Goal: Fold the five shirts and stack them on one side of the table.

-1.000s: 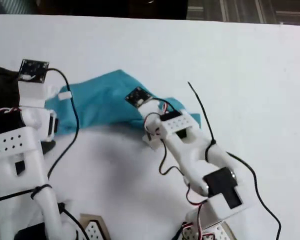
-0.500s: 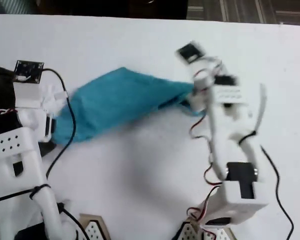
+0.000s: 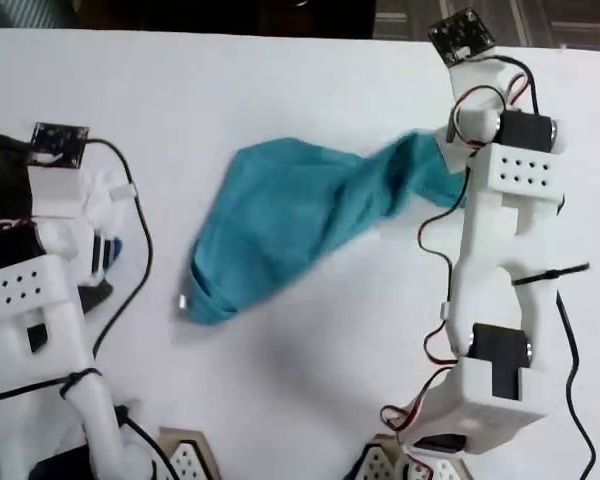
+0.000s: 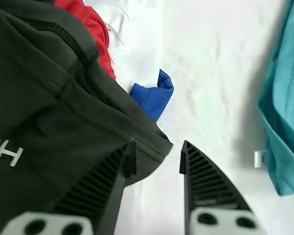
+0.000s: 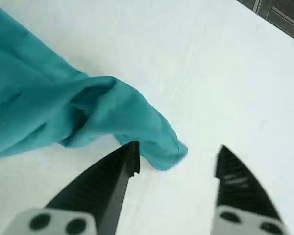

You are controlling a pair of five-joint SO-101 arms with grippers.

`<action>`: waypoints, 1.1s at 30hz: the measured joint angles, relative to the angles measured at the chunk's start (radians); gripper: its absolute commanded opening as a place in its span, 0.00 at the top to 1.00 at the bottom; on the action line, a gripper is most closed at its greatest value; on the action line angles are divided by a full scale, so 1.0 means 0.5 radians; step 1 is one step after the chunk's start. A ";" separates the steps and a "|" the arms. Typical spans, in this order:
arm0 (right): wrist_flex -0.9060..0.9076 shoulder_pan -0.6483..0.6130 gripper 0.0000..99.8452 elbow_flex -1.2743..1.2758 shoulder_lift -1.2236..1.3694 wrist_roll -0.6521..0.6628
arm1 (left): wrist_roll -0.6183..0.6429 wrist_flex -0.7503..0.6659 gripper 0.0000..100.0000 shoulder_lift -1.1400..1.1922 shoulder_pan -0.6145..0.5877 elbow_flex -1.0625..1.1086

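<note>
Teal shirt (image 3: 290,225) unfolded and crumpled on white desk (image 3: 230,80), running from bunched end near desk middle to corner beside right arm. Right end effector (image 5: 176,151) spread, gripping nothing; shirt corner lies on desk just at its 2 fingertips. Left end effector (image 4: 157,147) spread, over hem of black shirt (image 4: 39,98) at desk's left side. Red shirt (image 4: 90,24) and blue shirt (image 4: 154,98) peek from under black shirt. Teal shirt lies apart from that pile.

white table (image 3: 280,90), dark floor (image 3: 580,20) beyond its far edge, possibly tiled or planked
</note>
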 measured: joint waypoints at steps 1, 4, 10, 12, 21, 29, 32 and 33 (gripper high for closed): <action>0.061 0.000 0.60 -0.043 0.000 -0.003 | -0.068 0.000 0.83 0.000 0.040 0.034; 0.288 0.000 0.61 -0.193 0.000 -0.003 | -0.295 0.000 0.83 0.000 0.245 0.199; 0.841 0.000 0.61 -0.482 -0.006 -0.003 | -0.405 -0.110 0.83 0.000 0.706 0.411; 0.899 0.021 0.61 -0.497 -0.064 -0.003 | -0.411 -0.184 0.83 0.000 0.801 0.442; 0.918 0.068 0.61 0.012 -0.948 -0.003 | -0.417 -0.316 0.83 0.000 1.135 0.454; 0.887 0.068 0.61 0.816 -1.651 -0.003 | -0.417 -0.356 0.83 0.074 1.154 0.460; 0.810 0.068 0.61 1.031 -1.804 -0.003 | -0.414 -0.356 0.83 0.252 1.157 0.460; 0.789 0.068 0.61 1.077 -1.838 -0.003 | -0.411 -0.356 0.83 0.316 1.157 0.460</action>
